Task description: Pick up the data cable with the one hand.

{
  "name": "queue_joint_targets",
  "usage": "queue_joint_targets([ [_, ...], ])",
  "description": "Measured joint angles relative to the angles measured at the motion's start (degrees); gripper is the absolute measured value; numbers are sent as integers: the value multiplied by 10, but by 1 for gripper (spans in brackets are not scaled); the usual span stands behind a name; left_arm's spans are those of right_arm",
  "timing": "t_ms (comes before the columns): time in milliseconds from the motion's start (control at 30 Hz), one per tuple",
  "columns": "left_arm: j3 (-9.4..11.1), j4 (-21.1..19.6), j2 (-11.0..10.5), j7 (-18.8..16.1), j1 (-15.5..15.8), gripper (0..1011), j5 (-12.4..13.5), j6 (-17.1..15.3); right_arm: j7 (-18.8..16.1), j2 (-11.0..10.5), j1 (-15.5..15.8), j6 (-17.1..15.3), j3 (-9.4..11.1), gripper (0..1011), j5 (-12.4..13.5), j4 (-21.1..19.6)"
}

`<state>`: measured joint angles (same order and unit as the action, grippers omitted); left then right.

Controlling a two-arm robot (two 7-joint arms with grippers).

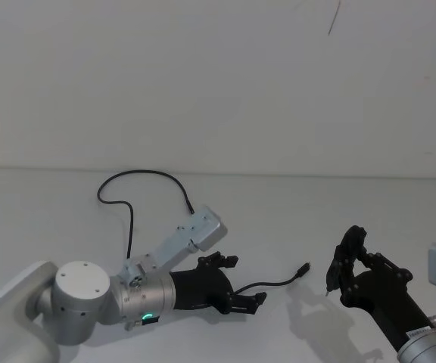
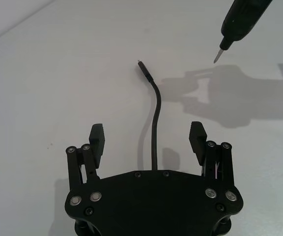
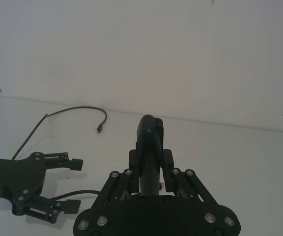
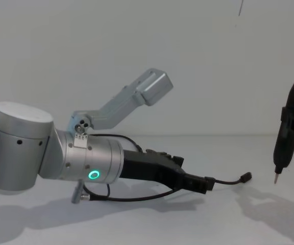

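The data cable (image 2: 156,113) is a thin black cord that runs out from under my left gripper's palm, between its fingers, to a small plug (image 2: 144,69). It casts a shadow on the white table beside it. In the head view the data cable (image 1: 275,284) leaves the fingertips and ends toward the right. My left gripper (image 2: 147,130), black on a silver arm with a green ring (image 4: 93,175), is open, with the fingers wide on either side of the cord. More cord loops (image 4: 131,198) under the arm.
My right gripper (image 3: 150,158) hovers at the right, shut on a black pen-shaped tool (image 4: 284,138) with a pale tip pointing down near the plug (image 4: 246,177). A second black wire (image 1: 138,175) arcs behind the left arm's silver bracket (image 1: 195,233). The white table (image 1: 294,212) meets a white wall.
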<state>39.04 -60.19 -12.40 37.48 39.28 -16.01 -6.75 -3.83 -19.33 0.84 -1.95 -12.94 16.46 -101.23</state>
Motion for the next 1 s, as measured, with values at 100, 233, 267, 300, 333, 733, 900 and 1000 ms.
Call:
queue_joint_targets([
  [100,4,14,6,0,4,1001,6,7,0,0,0,0,0,269,0,0],
  [233,6,24,11,-1,8,1001,10,12,0,0,0,0,0,269,0,0],
  [267,6,27,13,-1,9,1001,10,13,0,0,0,0,0,269,0,0],
  [300,7,32,15,-1,11,1001,12,15,0,0,0,0,0,269,0,0],
  [333,7,34,17,-1,12,1001,13,16,0,0,0,0,0,269,0,0],
  [733,9,61,32,-1,21,712,21,30,0,0,0,0,0,269,0,0],
  [900,10,66,35,-1,22,547,23,33,0,0,0,0,0,269,0,0],
  [1000,10,68,37,-1,23,464,23,34,0,0,0,0,0,269,0,0],
])
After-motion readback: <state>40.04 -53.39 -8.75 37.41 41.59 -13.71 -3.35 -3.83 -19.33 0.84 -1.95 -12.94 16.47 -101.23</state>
